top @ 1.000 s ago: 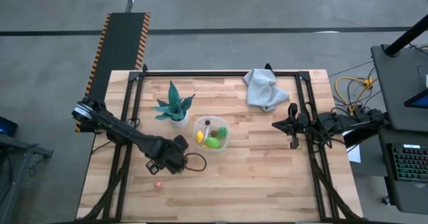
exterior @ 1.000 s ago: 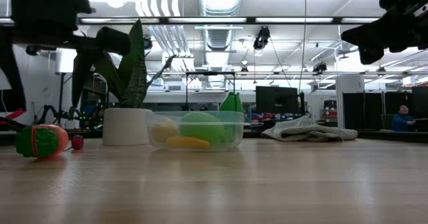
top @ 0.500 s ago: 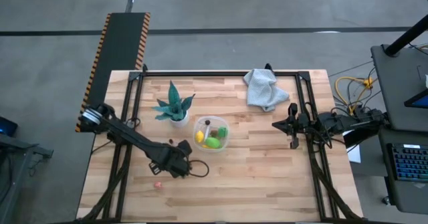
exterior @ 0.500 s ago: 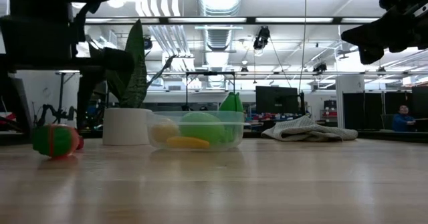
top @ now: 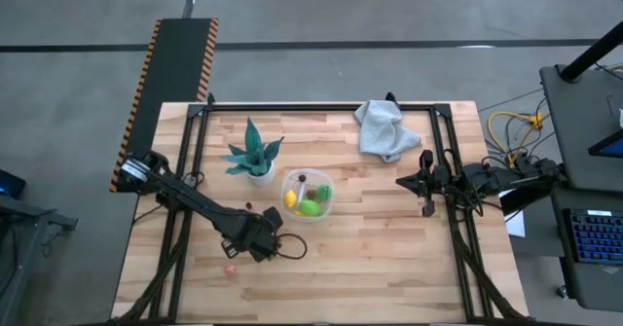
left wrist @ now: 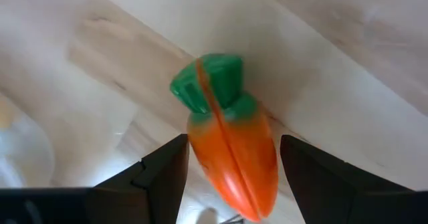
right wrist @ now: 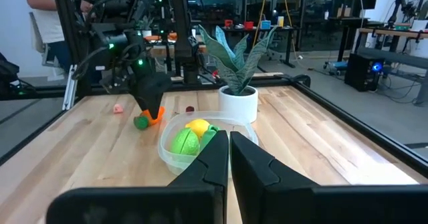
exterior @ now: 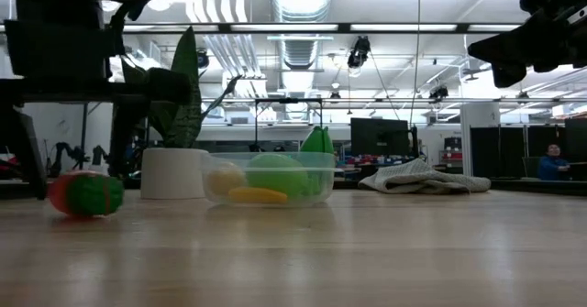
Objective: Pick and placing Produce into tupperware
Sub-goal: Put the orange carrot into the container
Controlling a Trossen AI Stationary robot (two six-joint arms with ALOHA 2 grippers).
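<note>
Between the left end effector's (left wrist: pixel 231 177) spread fingers, a glossy, tapered plastic carrot (left wrist: pixel 227 144), ungripped.

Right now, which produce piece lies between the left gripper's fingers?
The orange carrot with the green top, lying on the table between the open left gripper fingers. The other pieces are in the tupperware or lie apart.

Spiky teal potted plant (top: pixel 253 156) in white pot at table's (top: pixel 389 258) 10 o'clock; crumpled pale grey cloth (top: pixel 383 128) lying at 1 o'clock, well apart.

Carrot (left wrist: pixel 231 157) tip hidden between left tool (left wrist: pixel 231 184) fingers; contact unclear.
</note>
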